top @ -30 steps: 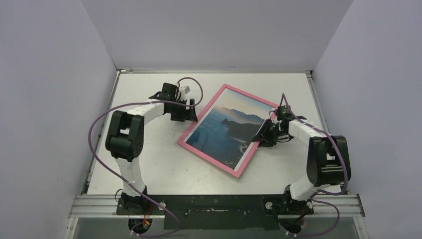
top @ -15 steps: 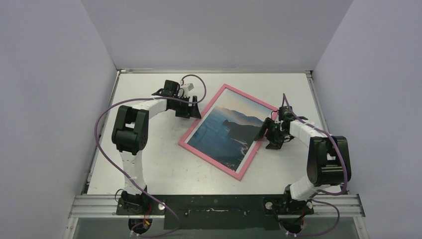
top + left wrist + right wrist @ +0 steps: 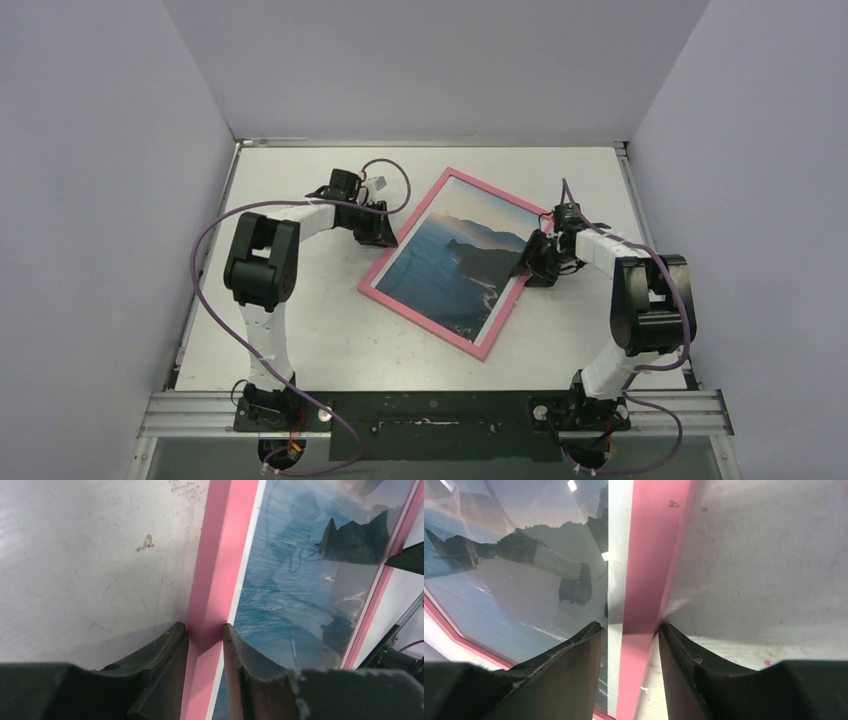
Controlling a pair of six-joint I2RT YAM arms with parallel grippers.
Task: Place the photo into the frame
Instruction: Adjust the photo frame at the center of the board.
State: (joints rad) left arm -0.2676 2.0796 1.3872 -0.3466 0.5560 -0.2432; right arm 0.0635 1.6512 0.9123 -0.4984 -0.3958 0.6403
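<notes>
The frame (image 3: 420, 320) lies pink side up and turned at an angle in the middle of the table. The photo (image 3: 460, 260) of sea and cliffs sits inside it behind reflecting glass. My left gripper (image 3: 385, 232) is at the frame's left rail. In the left wrist view the left gripper (image 3: 205, 630) has a finger pressed against each side of the pink rail (image 3: 220, 555), beside the photo (image 3: 300, 580). My right gripper (image 3: 533, 262) straddles the right rail (image 3: 654, 545). In its wrist view the right gripper (image 3: 629, 627) has its outer finger against the rail and its inner finger over the photo (image 3: 524, 590), a gap away.
The white table (image 3: 300, 330) is scuffed and bare around the frame. Grey walls close it in on the left, back and right. A metal rail (image 3: 430, 410) carrying the arm bases runs along the near edge.
My left gripper slid right onto the frame's left rail and closed on it. My right gripper moved up along the right rail, opened wide, then narrowed around it. The frame shifted slightly.
</notes>
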